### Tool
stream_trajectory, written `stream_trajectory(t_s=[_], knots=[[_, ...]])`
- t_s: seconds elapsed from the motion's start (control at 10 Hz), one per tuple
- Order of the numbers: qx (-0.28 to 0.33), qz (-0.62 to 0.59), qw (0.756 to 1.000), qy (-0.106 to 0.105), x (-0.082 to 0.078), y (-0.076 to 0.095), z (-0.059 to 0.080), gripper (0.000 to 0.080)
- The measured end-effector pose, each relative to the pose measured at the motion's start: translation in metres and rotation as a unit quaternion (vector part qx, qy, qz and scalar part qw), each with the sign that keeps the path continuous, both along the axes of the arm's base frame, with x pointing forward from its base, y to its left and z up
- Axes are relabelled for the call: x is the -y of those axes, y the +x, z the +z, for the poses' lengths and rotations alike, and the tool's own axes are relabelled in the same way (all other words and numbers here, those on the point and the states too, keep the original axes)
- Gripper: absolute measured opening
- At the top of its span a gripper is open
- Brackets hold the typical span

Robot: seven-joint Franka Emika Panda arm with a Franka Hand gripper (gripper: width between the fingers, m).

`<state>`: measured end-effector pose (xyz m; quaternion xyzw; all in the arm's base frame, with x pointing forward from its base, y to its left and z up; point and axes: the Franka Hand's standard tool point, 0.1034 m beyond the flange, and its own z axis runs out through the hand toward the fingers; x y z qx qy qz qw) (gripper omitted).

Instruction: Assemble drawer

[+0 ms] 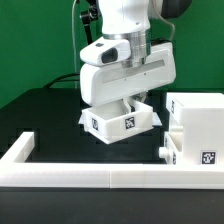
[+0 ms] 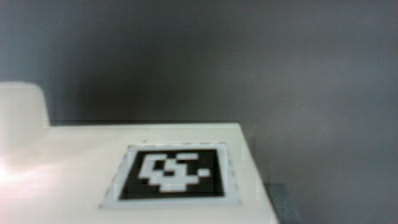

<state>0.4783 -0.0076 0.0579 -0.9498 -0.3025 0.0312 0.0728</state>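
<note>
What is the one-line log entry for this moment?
gripper: closed on small box's wall, holding it off the table | small box: upright, tag visible | big box: at exterior view's right

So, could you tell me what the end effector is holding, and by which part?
The small box, by its wall: the end effector sits over the top of the small box, with its fingertips closed on the wall.

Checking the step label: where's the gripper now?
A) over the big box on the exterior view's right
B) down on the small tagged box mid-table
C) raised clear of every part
B: the gripper sits right on top of the small tagged box, while the big box stands apart on the exterior view's right.
</note>
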Motion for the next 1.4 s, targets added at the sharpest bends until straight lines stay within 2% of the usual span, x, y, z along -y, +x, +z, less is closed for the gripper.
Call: stream_trajectory(t_s=[0.4,0.5,0.7,0.8,1.0,1.1,1.2,1.4], knots=[[0.02,0.202,0.979,0.007,0.01,0.018,0.0,0.0045],[0.027,0.269,0.963,0.004,0.014,0.022,0.002,0.0045],[0.03,0.325,0.945,0.01,0.015,0.021,0.001,0.0045],[0.034,0.382,0.924,0.014,0.017,0.021,0.0,0.0045],[0.048,0.502,0.863,0.011,0.033,0.028,0.004,0.0045],[0.049,0.544,0.838,0.009,0.036,0.031,0.005,0.0045],[0.051,0.558,0.828,0.008,0.037,0.032,0.005,0.0045],[0.05,0.554,0.831,0.008,0.037,0.031,0.004,0.0045]])
